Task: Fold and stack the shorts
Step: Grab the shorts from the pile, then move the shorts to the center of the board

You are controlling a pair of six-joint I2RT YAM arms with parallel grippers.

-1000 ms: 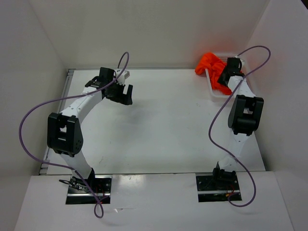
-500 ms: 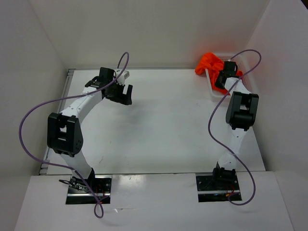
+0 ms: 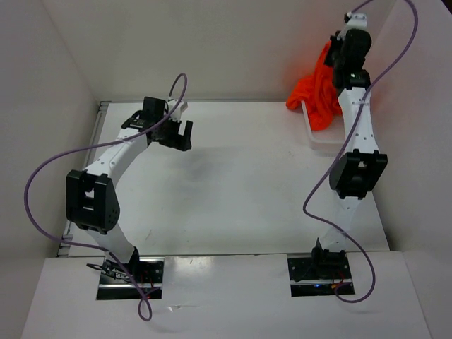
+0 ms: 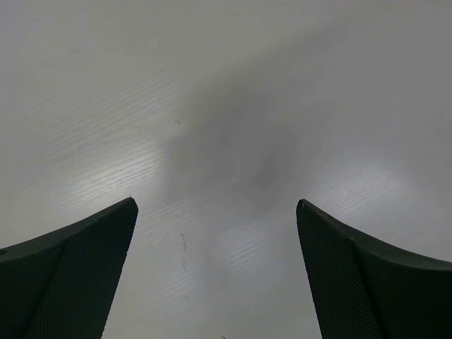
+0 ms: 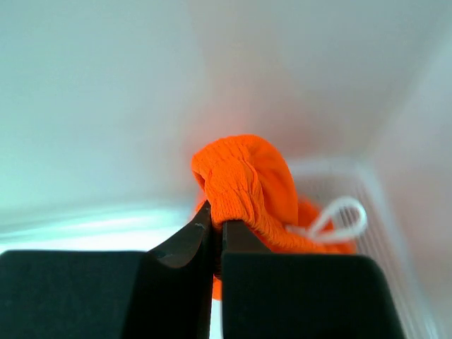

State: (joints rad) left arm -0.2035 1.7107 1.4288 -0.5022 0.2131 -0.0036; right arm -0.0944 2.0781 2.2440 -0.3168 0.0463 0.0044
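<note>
Top external view: left arm reaches over the far left part of the bench [image 3: 240, 183], its left claw [image 3: 178, 134] pointing down above bare surface, well apart from the cloth; whether its fingers are spread is hard to judge here. Right arm stands extended at the far right, with the right claw [image 3: 337, 62] high against the back wall. The shorts [image 3: 316, 95], bright orange, hang from it in a bunched column. Their lower folds spill over the left rim of the white basket [image 3: 316, 143], which sits at the far right corner. The grip itself is hidden by the wrist in this view. Left wrist view: left claw [image 4: 215, 282] released, its two dark fingers [image 4: 67, 275] set wide apart, with only pale bench [image 4: 212, 106] and a soft shadow between them. Right wrist view: right claw [image 5: 217, 229] clenched, jaws pressed together on a ribbed fold of the shorts [image 5: 244, 176], which bulges just beyond the tips. A loop of white drawstring [image 5: 339, 219], not seen from above, lies to the right of the fold. The basket [image 5: 381, 233] shows as blurred white mesh behind.
</note>
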